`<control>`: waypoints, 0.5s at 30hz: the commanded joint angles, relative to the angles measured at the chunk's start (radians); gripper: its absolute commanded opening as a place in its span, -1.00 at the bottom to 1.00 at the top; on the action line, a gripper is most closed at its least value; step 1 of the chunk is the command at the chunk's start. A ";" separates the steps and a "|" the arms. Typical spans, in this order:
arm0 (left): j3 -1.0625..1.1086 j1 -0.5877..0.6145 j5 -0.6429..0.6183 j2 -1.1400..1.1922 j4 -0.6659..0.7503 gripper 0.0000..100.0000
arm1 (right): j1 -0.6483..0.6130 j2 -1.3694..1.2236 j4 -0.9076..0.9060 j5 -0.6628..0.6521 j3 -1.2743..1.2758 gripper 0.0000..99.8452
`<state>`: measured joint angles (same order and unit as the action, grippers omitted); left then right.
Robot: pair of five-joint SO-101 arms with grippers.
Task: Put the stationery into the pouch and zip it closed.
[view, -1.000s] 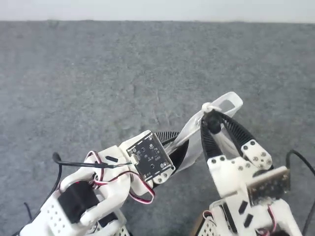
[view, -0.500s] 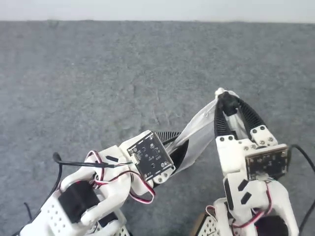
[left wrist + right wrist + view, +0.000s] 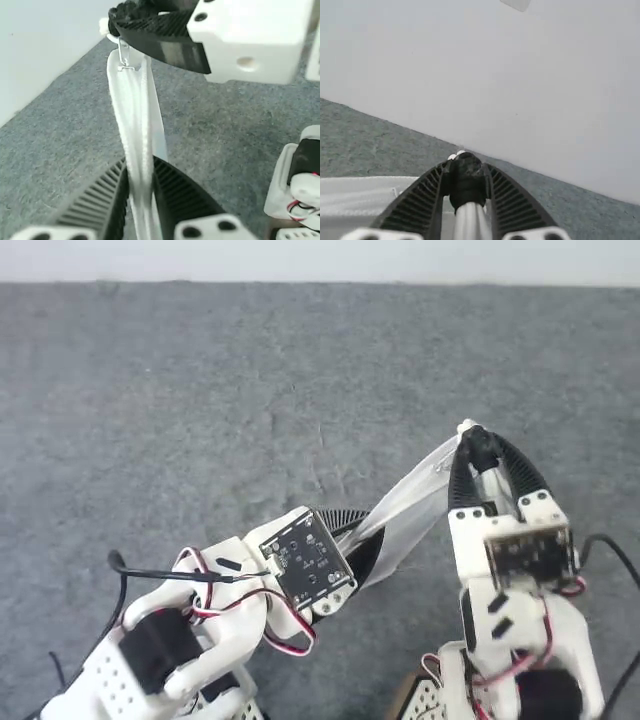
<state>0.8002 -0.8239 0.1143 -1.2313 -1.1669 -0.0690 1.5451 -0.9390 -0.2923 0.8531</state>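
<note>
A white, see-through pouch (image 3: 410, 505) hangs stretched in the air between my two grippers, above the grey mat. My left gripper (image 3: 365, 540) is shut on its lower end; in the left wrist view the pouch (image 3: 135, 115) runs up from between those fingers (image 3: 170, 192). My right gripper (image 3: 478, 447) is shut at the pouch's upper end, on a dark piece beside a white knot. In the right wrist view a dark rounded piece sits between the shut fingertips of that gripper (image 3: 465, 170), and the pouch (image 3: 355, 195) lies to one side. What is inside the pouch is hidden.
Grey felt-like mat (image 3: 200, 390) covers the table, with a pale wall (image 3: 300, 260) along its far edge. Both arm bases and their cables (image 3: 130, 580) crowd the near edge.
My right gripper has swung to the right and a little farther away along the pouch, to its far end. The left arm has kept still.
</note>
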 commanded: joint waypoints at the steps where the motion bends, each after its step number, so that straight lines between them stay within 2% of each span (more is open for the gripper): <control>1: -0.007 0.002 0.003 -0.028 -0.006 -0.99 | 0.094 -0.097 0.054 -0.026 -0.002 -0.99; 8: -0.007 0.005 0.002 -0.028 -0.006 -0.99 | 0.251 -0.173 0.127 -0.032 0.000 -0.99; 10: -0.007 0.034 0.002 -0.028 -0.006 -0.99 | 0.291 -0.191 0.137 -0.071 0.000 -0.99; 15: -0.007 0.063 0.002 -0.028 -0.006 -0.99 | 0.346 -0.249 0.162 -0.101 0.002 -0.99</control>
<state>0.8002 -0.7871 0.1189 -1.2298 -1.1669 0.1841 1.3487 -0.8270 -0.3675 0.8577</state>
